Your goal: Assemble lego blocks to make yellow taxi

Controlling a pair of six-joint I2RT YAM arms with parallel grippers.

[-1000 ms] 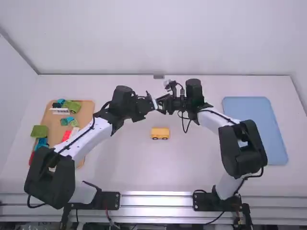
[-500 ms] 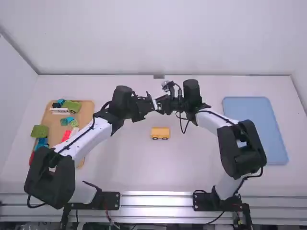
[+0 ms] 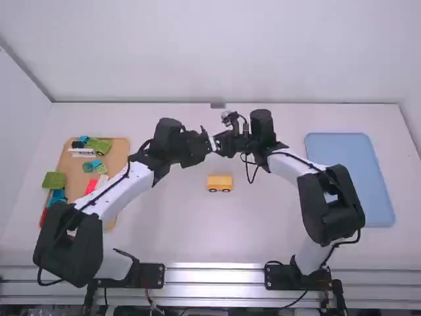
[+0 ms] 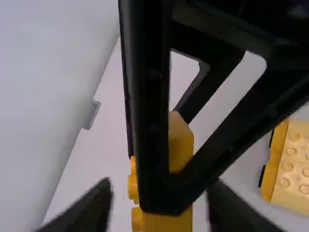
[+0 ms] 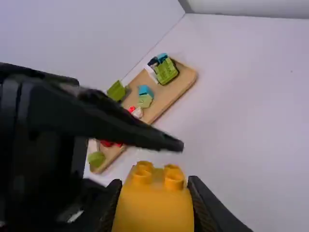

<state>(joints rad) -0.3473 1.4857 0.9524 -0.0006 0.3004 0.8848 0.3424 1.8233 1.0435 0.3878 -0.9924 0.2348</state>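
Pale walls [image 3: 217,52] are rising behind a white bench [image 3: 217,243], with a yellow wheeled base [image 3: 220,183] standing upright near its middle as the landmark. Two white-and-black arms are reaching over the bench: the left arm [image 3: 115,191] is coming in from the left of the base, and the right arm [image 3: 296,168] from the right. Well to the right of the base, a blue tray [image 3: 348,178] is lying flat. Well to its left, a wooden tray [image 3: 121,153] is holding loose toy pieces. Just beyond the base, the two grasping ends are meeting nose to nose: the left claw [image 3: 206,141] is keeping its fingers spread, one to either side of a yellow block [image 5: 152,208], while the right claw [image 3: 220,144] is pinching that block between its fingertips, studs showing. On the wooden tray, well left of the base, a green wheeled piece [image 3: 100,147] is sitting near the far edge, a white piece [image 3: 82,153] is lying close by, a green block [image 3: 54,180] is resting by the left edge, and a red block [image 3: 91,187] is lying nearer the middle.
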